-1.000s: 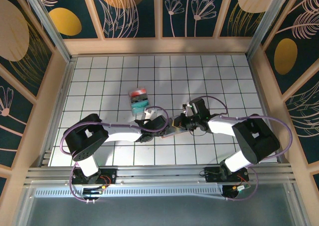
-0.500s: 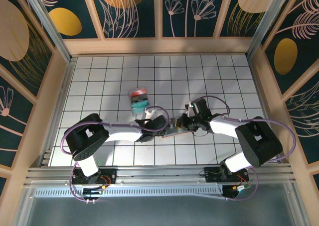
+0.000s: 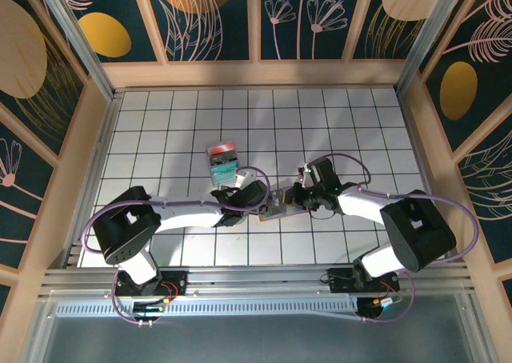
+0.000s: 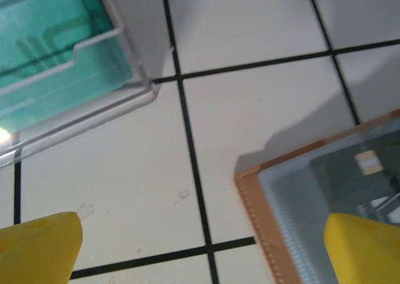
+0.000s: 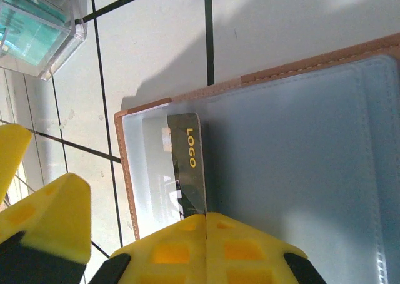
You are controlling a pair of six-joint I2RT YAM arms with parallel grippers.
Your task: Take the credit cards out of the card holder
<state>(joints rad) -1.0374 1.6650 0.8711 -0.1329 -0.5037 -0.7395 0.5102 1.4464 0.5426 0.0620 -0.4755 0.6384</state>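
Reaching in from 8 o'clock, the left gripper (image 3: 254, 200) hung low over the tiled table (image 3: 176, 131) with its jaws spread wide and nothing between them. Seen from its wrist, one yellow fingertip (image 4: 37, 249) sat over bare tile and the other over the holder. The clear box (image 3: 223, 161), red and teal inside, stood at 11 o'clock from that gripper, apart from it. The holder (image 4: 306, 196) lay flat near the table's middle, at 3 o'clock from the left gripper and between the two grippers, its tan border ringing a frosted blue-grey pocket. On the holder's 3 o'clock side the right gripper (image 5: 206, 224) was clamped tight on the end of a dark card (image 5: 185, 171) printed LOGO in yellow. That card sat partly in the pocket, beside the holder's corner.
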